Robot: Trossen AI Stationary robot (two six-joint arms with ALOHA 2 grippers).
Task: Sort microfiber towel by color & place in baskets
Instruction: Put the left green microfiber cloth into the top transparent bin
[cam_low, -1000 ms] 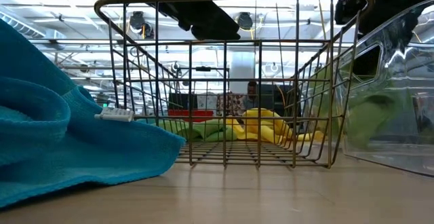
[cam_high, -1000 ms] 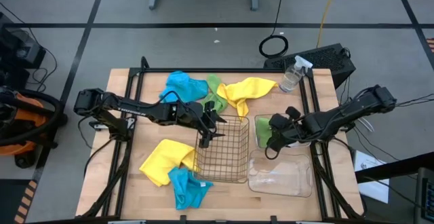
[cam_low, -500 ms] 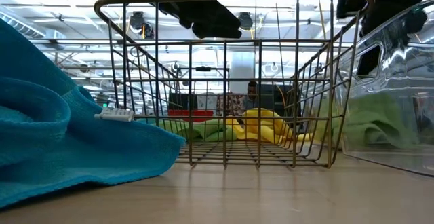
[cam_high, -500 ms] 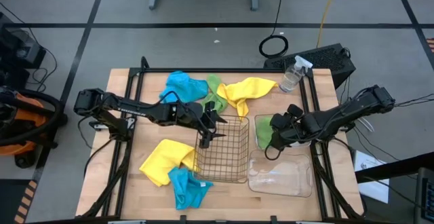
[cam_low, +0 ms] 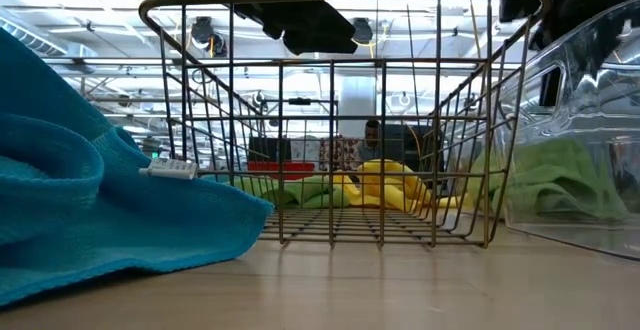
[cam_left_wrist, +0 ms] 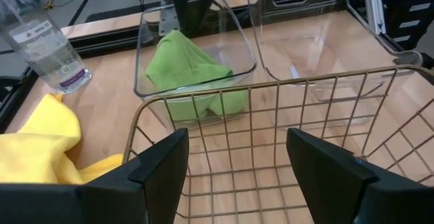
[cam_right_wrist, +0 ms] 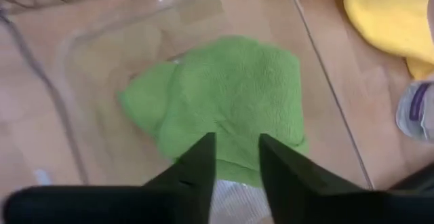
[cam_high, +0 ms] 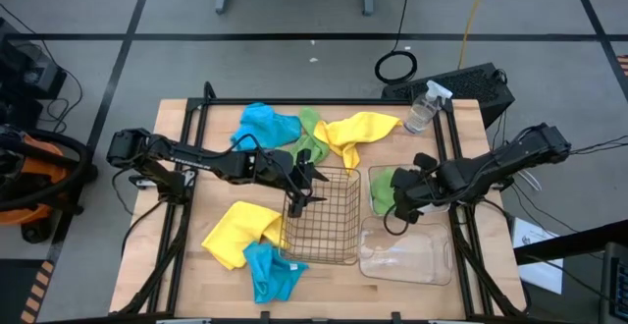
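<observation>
A brown wire basket [cam_high: 322, 221] stands mid-table. To its right stand two clear tubs: the far one [cam_high: 371, 172] holds a green towel [cam_right_wrist: 224, 108], which lies on its floor; the near one [cam_high: 407, 250] has nothing in it. My right gripper [cam_right_wrist: 236, 149] hovers above the green towel, slightly open, with nothing between its fingers. My left gripper [cam_left_wrist: 237, 142] hangs open over the basket's far-left corner. Blue [cam_high: 267, 123], green [cam_high: 312, 133] and yellow [cam_high: 358, 130] towels lie at the far edge. A yellow [cam_high: 235, 231] and a blue towel [cam_high: 270, 270] lie near left.
A clear spray bottle [cam_high: 422, 110] stands at the table's far right corner, beyond the tubs. Dark frame rails run along the table's left, far and right sides. Bare wood shows between the far towels and the tubs.
The green towel hung under my right gripper inside the far tub. It has dropped and now lies spread on the tub's floor. My right gripper has let go of it and tipped a little above the tub.
</observation>
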